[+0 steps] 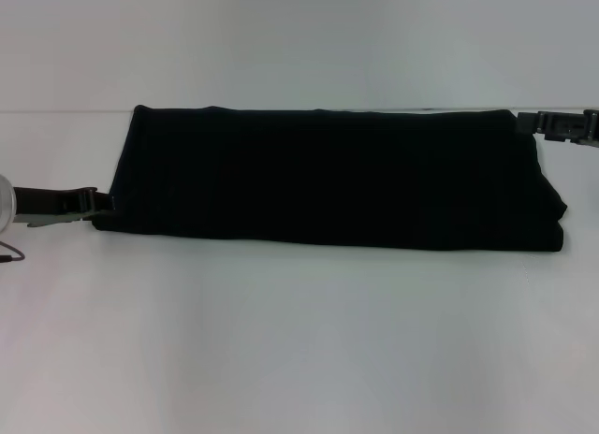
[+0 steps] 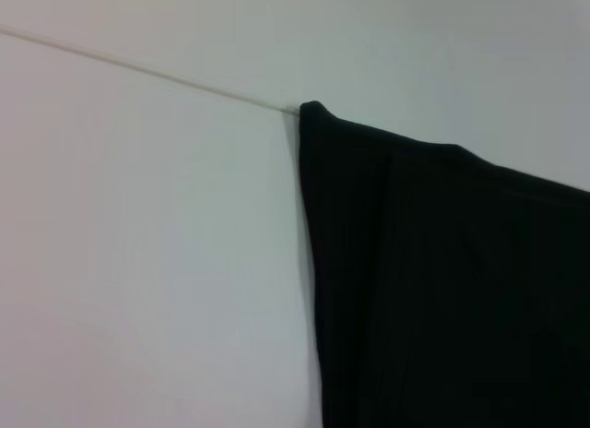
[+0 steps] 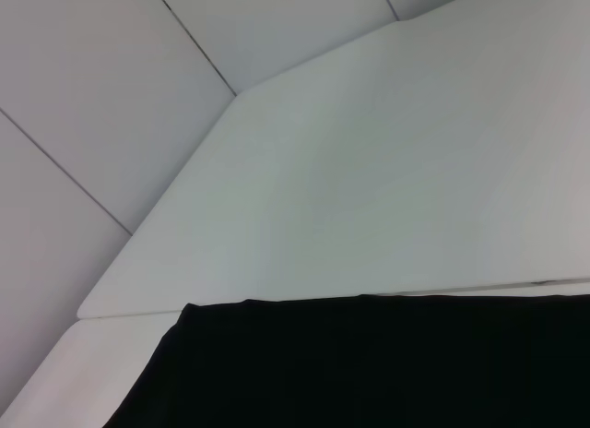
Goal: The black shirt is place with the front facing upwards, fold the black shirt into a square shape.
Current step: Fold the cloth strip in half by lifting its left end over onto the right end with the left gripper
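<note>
The black shirt [image 1: 328, 177] lies flat on the white table [image 1: 299, 340], folded into a long band that runs from left to right. Its lettering and neck label are hidden. My left gripper [image 1: 105, 203] is low at the shirt's near left corner and touches its edge. My right gripper [image 1: 520, 123] is at the shirt's far right corner. The shirt's left end shows in the left wrist view [image 2: 442, 290]. One of its edges shows in the right wrist view [image 3: 369, 368]. Neither wrist view shows a gripper.
The white table runs wide in front of the shirt and meets another white tabletop at a seam just behind it. A thin dark cable [image 1: 9, 256] hangs by my left arm at the left edge.
</note>
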{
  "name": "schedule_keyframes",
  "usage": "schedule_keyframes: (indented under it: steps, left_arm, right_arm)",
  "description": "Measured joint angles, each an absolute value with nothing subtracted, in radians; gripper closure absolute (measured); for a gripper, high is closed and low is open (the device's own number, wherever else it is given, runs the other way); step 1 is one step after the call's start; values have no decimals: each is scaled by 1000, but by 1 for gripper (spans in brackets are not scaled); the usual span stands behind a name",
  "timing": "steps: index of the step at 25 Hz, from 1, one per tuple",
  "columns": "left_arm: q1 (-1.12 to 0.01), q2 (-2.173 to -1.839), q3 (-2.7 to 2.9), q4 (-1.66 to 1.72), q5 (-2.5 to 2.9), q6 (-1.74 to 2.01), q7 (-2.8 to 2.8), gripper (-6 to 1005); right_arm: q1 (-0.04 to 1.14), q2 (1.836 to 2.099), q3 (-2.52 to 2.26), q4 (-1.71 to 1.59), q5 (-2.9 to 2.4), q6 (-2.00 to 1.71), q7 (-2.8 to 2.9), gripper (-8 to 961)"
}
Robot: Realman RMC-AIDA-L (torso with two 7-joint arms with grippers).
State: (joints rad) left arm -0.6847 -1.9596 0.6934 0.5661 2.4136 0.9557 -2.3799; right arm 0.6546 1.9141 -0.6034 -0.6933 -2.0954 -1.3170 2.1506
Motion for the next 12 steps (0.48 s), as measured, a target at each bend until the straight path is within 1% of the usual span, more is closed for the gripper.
schedule_keyframes:
  steps: [6, 12]
  left_arm:
    - [-689, -1960, 694, 566, 2431, 945, -2393, 715]
    - [-691, -1960, 694, 566, 2434, 945, -2396, 840]
  right_arm:
    - [654, 1914, -598, -693, -2096, -1318, 2151, 146]
    - [659, 1907, -606, -689, -2125, -1301, 2167, 147]
